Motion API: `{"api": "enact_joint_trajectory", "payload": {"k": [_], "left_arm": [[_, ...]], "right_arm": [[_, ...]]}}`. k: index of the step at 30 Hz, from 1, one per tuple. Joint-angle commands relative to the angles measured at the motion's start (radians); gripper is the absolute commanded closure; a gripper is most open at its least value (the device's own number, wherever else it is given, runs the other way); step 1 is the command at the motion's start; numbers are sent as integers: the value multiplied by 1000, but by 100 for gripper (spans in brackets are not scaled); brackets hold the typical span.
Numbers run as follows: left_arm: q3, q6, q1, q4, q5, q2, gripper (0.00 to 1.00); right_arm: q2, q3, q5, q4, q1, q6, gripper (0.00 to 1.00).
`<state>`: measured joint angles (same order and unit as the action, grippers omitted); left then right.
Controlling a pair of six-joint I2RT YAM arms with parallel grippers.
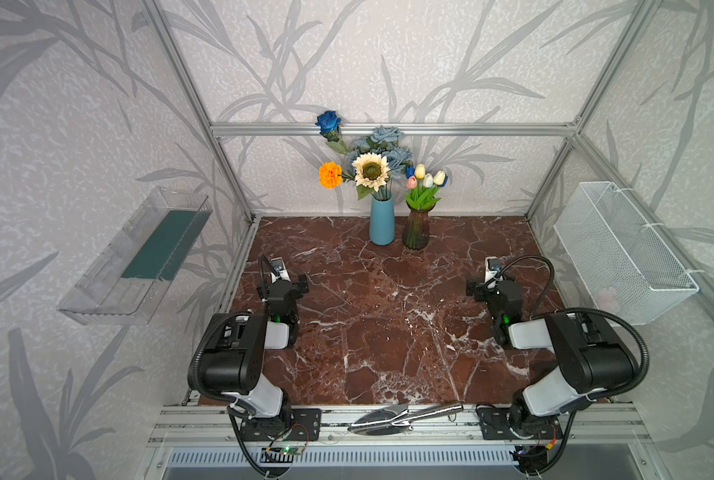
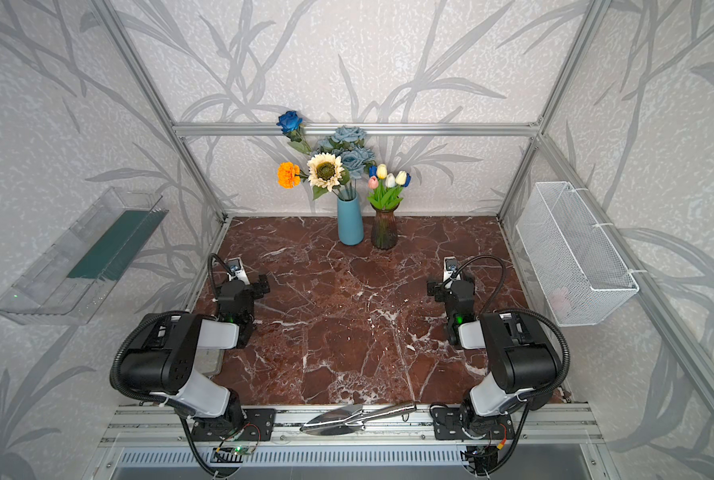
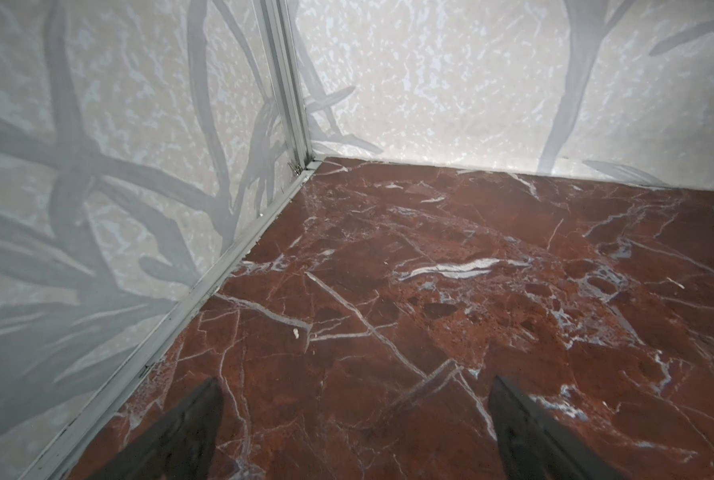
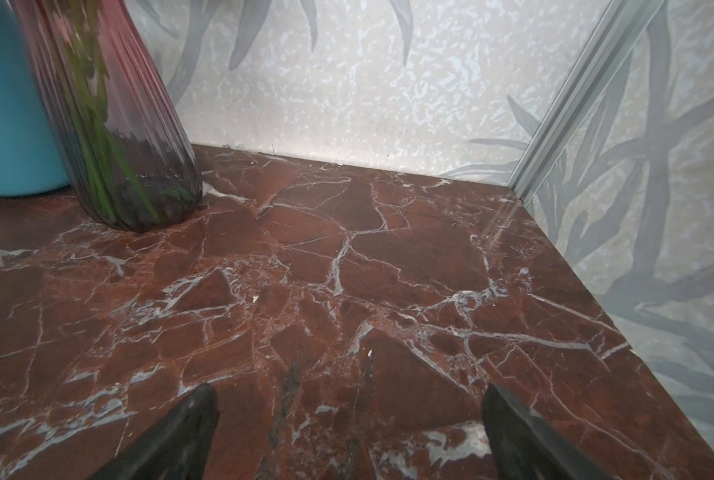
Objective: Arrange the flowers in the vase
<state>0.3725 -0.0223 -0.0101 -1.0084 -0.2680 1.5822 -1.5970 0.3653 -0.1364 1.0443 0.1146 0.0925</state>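
**Flowers, location:** dark blue rose (image 1: 328, 120), dusty-blue rose bunch (image 1: 386, 135), orange marigold (image 1: 330, 174) and cream sunflower (image 1: 371, 171) all stand with stems in the blue vase (image 1: 381, 222). The tulips (image 1: 426, 178) sit in the glass vase (image 1: 416, 230), just beside the blue vase.
**Loose stems:** none seen on the surface (image 1: 388, 332).
**Left end effector** (image 3: 356, 384): jaws spread, empty, well apart from the blue vase.
**Right end effector** (image 4: 349, 390): jaws spread, empty, nearest the glass vase.
**Progress, judged:** arranging looks complete, with nothing evidently left.

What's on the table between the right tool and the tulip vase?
Nothing: just bare marble between the right tool and the glass vase, seen in the right wrist view.
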Motion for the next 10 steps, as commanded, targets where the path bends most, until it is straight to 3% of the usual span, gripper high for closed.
{"api": "enact_joint_trajectory", "payload": {"k": [1, 4, 7, 10], "left_arm": [[0, -18, 1, 50, 28, -16, 0], [1, -18, 1, 49, 28, -13, 0], [5, -21, 4, 55, 36, -13, 0], [4, -22, 5, 56, 38, -13, 0]], "right_arm": [[10, -6, 39, -33, 3, -16, 1], [5, 0, 112, -34, 13, 18, 1], [9, 18, 194, -77, -41, -25, 1], [9, 13, 192, -70, -39, -24, 1]]}}
